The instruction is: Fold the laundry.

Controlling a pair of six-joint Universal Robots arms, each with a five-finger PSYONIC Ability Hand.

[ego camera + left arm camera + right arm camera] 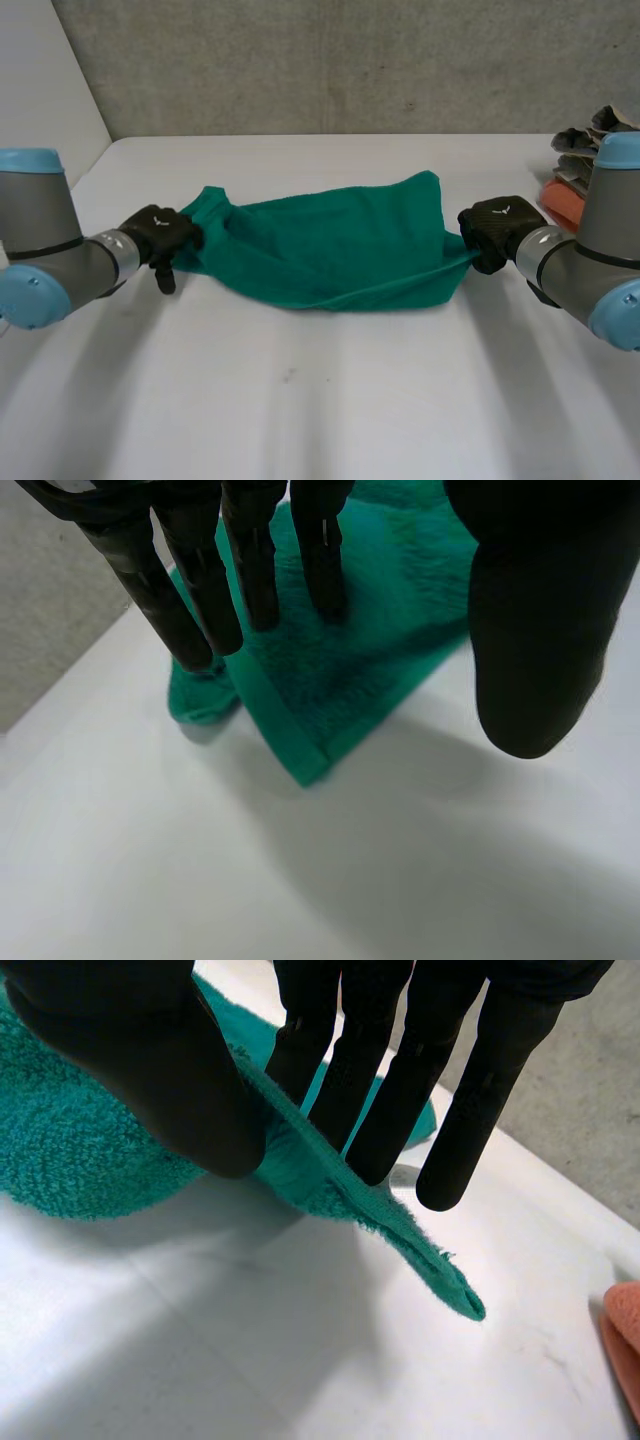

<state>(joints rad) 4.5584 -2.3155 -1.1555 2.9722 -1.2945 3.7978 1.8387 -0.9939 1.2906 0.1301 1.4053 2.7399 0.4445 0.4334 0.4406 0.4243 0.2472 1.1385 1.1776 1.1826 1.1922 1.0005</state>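
Left arm comes in from my left side, left hand [160,235] sits at the left end of the green towel [330,245], where the cloth is bunched up. In the left wrist view the left hand [190,590] has straight fingers with tips down on the towel [370,630] near a hemmed corner, thumb held apart off to the side, so I read it as spread, not clamped. That corner pokes out past the fingertips

The towel lies across the middle of the white table [320,400], stretched between the two hands, lower edge pulled taut toward the right one

Right hand [497,228] is at the towel's right end. In the right wrist view the right hand [150,1070] is clamped on the towel [80,1150]: the hem runs between the thumb and the fingers [370,1080], pinched there, and the tip of the corner sticks out beyond them, off the table

Far right, on the table edge, an orange cloth [565,205] with a grey clothes pile [585,140] behind it
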